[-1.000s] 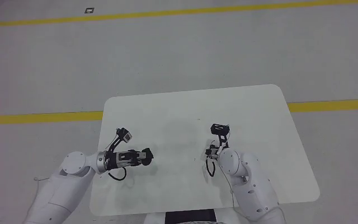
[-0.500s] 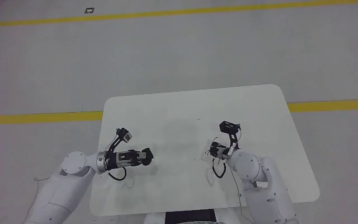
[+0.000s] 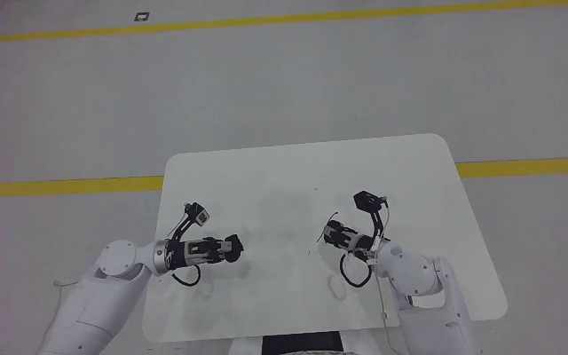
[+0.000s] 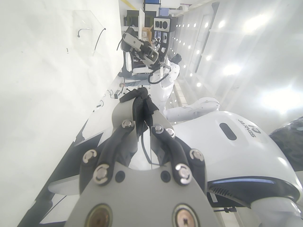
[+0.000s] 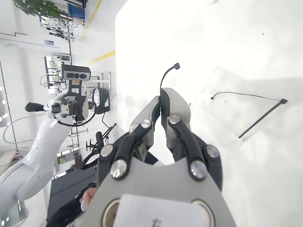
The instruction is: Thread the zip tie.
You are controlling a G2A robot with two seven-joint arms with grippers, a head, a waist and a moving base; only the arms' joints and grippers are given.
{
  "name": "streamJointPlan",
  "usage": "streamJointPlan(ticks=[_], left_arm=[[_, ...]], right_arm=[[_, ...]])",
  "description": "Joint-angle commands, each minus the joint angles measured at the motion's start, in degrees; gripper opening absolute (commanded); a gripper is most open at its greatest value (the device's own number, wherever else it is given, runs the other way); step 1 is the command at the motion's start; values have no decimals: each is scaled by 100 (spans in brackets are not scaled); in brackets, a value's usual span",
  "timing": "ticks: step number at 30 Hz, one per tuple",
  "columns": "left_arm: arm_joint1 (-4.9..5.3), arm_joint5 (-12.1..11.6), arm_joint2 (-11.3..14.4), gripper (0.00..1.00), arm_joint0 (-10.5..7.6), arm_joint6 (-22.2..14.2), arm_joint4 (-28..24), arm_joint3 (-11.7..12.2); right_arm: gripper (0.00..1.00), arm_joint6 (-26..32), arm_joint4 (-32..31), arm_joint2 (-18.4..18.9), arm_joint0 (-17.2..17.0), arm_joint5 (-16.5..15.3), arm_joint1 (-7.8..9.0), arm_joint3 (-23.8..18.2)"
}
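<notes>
My right gripper (image 5: 161, 95) is shut on a thin black zip tie (image 5: 165, 74), whose small head end curves up beyond the fingertips. In the top view that gripper (image 3: 327, 233) hangs over the table's middle, pointing toward the left arm, with the tie (image 3: 330, 218) arching from it. A second black zip tie (image 5: 260, 118) lies on a clear plate (image 5: 220, 119) on the table just below. My left gripper (image 4: 142, 95) is shut, hovering near the table's left side (image 3: 236, 246). Dark frayed material covers its tips, and I cannot tell if it holds anything.
The white table (image 3: 399, 177) is bare apart from the clear plate (image 4: 82, 19), and has wide free room at the back and right. The two grippers face each other across a gap at mid-table.
The right arm swung out to the right and its gripper rose from the plate, turning toward the left arm with the zip tie in it. The left arm stayed still.
</notes>
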Motion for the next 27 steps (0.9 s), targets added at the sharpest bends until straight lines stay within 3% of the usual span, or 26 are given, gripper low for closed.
streamJointPlan(ticks=[1, 6, 12, 17, 23, 27], left_arm=[[0, 0, 0, 0, 0, 0, 0, 0], [0, 0, 0, 0, 0, 0, 0, 0], [-78, 0, 171, 0, 124, 555, -192, 54], [-192, 0, 310, 0, 160, 828, -242, 77], [-328, 0, 607, 0, -19, 669, -155, 131], [-405, 0, 796, 0, -209, 771, -42, 238]], right_arm=[[0, 0, 1, 0, 0, -1, 0, 0], [0, -50, 15, 0, 3, -7, 0, -9], [0, -1332, -482, -298, -393, -112, 19, -530], [0, -2116, -962, -842, -778, -46, 26, -900], [0, -2530, -1348, -1381, -865, 154, 36, -844], [0, -2475, -1233, -1492, -786, 296, 47, -726]])
